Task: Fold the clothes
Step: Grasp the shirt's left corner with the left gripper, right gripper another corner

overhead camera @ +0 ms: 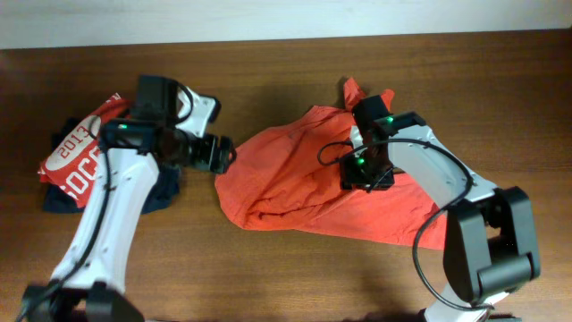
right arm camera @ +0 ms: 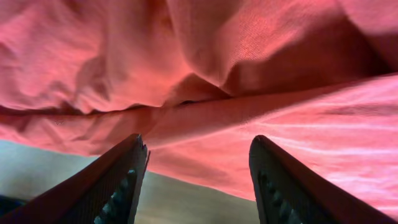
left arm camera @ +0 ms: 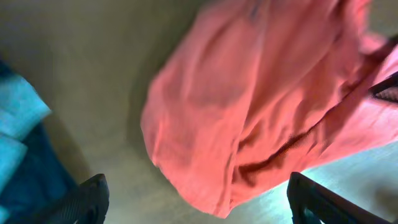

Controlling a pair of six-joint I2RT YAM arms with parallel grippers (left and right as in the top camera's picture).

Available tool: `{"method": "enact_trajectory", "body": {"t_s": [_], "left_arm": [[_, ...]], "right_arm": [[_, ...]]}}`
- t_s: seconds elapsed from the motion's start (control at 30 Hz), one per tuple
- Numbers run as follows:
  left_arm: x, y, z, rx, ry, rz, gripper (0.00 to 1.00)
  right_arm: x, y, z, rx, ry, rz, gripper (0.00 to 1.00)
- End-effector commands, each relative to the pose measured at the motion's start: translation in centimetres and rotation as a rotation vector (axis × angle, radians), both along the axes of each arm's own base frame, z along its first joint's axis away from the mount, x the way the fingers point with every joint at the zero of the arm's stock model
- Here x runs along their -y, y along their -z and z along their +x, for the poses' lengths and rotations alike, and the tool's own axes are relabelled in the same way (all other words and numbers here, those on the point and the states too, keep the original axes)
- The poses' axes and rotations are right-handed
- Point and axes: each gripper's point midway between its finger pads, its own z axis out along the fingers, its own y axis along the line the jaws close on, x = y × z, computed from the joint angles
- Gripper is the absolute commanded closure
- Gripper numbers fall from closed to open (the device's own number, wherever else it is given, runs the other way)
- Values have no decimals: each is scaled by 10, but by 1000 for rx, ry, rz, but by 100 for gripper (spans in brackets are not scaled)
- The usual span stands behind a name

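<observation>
**Work item.** The orange-red T-shirt [overhead camera: 295,179] lies crumpled at the middle of the surface [overhead camera: 286,286], its bulk reaching toward the right edge. It is bunched, not flat. One twisted corner points toward the far edge, and deep folds run along the side toward the near edge. No chest print shows in any view.

**Left pincer.** The left pincer [left arm camera: 196,180] is at the shirt's left-hand end, on the side toward the left edge of the surface. Its jaws are spread wide. The fingers [left arm camera: 90,196] stand well apart at either side of the wrist view, and nothing is clamped between them. The rounded end of the shirt and bare wood fill the space ahead. The wrist view is blurred, so contact with the cloth cannot be confirmed.

**Right pincer.** The right pincer [right arm camera: 198,142] is over the right half of the shirt. Its jaws stand apart. A fold of the fabric lies across the space ahead of the fingertips [right arm camera: 138,149], and no cloth is pinched between them.

**Other items.** A red shirt with white lettering [overhead camera: 76,156] lies near the left edge, on top of a navy garment [overhead camera: 63,201]. Both are apart from the T-shirt.
</observation>
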Motion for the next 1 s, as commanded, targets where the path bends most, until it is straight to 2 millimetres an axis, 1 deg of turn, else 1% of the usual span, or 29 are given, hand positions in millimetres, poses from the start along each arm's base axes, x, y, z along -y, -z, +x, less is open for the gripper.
{"method": "enact_trajectory", "body": {"t_s": [0.0, 0.03, 0.1, 0.23, 0.27, 0.3, 0.37, 0.43, 0.5, 0.53, 0.57, 0.63, 0.67, 0.77, 0.83, 0.87, 0.97], "left_arm": [[-4, 68, -19, -191, -53, 22, 11], [-4, 80, -22, -218, -50, 22, 16], [-4, 100, -26, -266, -51, 28, 22], [-4, 126, -22, -308, -50, 34, 23], [-3, 135, -22, -329, -49, 30, 28], [-1, 139, -23, -342, -46, 20, 31], [6, 144, -27, -375, -37, -19, 43], [15, 144, -29, -392, -25, -74, 54], [28, 137, -30, -399, -8, -156, 72], [33, 131, -29, -398, 1, -192, 88], [38, 125, -28, -396, 10, -226, 99], [41, 111, -20, -375, 13, -256, 99], [41, 99, -13, -355, 6, -267, 99], [36, 56, 12, -264, -35, -287, 99], [33, 14, 32, -149, -42, -303, 99], [32, -17, 43, -59, -36, -312, 100], [34, -79, 57, 121, -6, -321, 99]], "right_arm": [[0, -32, 7, 107, -13, 7, 44], [1, -37, 8, 124, -15, 10, 43], [3, -48, 9, 160, -12, 5, 43], [6, -68, 10, 225, -8, 3, 43], [6, -74, 9, 241, -7, 7, 43], [7, -77, 8, 246, -5, 9, 42], [11, -81, 6, 248, 9, 9, 41], [19, -82, 4, 231, 53, 1, 40], [33, -80, 4, 209, 113, -5, 39], [40, -79, 5, 201, 141, -7, 39], [47, -79, 6, 196, 174, -7, 39], [65, -79, 7, 183, 246, -10, 38], [72, -79, 7, 180, 270, -13, 37], [96, -78, 5, 157, 341, -24, 36], [108, -76, 0, 134, 377, -31, 36], [113, -75, -4, 117, 394, -34, 36], [117, -69, -11, 92, 397, -41, 36]]}}
